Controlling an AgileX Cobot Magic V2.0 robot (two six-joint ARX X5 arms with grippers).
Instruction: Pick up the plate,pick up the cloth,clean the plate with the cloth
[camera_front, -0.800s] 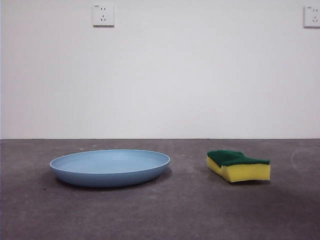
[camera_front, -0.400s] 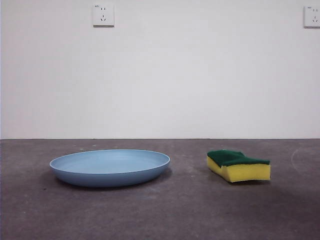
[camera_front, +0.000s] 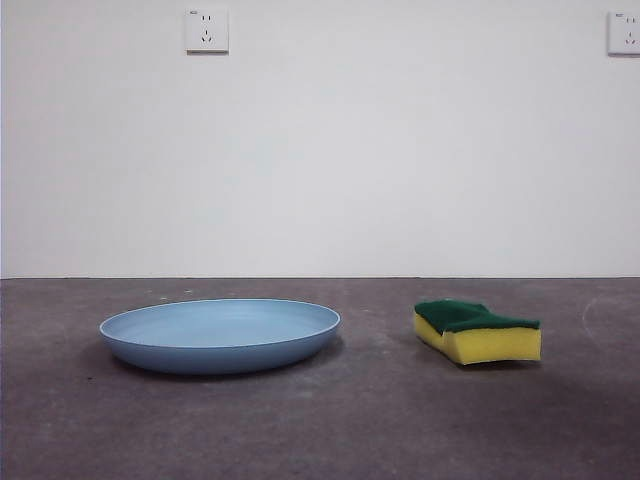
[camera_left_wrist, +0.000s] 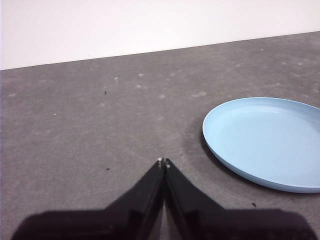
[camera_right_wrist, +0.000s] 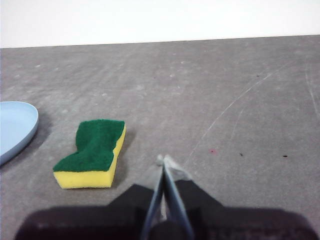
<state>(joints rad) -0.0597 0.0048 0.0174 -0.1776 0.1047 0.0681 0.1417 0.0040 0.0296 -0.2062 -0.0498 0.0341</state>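
Observation:
The light-blue plate (camera_front: 220, 334) lies flat on the grey table, left of centre in the front view. To its right rests the cloth (camera_front: 477, 331), a yellow sponge with a green top. My left gripper (camera_left_wrist: 163, 162) is shut and empty, hovering above the table a short way from the plate (camera_left_wrist: 267, 141). My right gripper (camera_right_wrist: 163, 160) is also shut with nothing in it, clear of the cloth (camera_right_wrist: 93, 152), and the plate's edge (camera_right_wrist: 15, 127) shows beyond the cloth. Neither arm appears in the front view.
A white wall with two sockets (camera_front: 206, 30) (camera_front: 623, 32) stands behind the table. The grey tabletop (camera_front: 380, 420) stretches in front of both objects.

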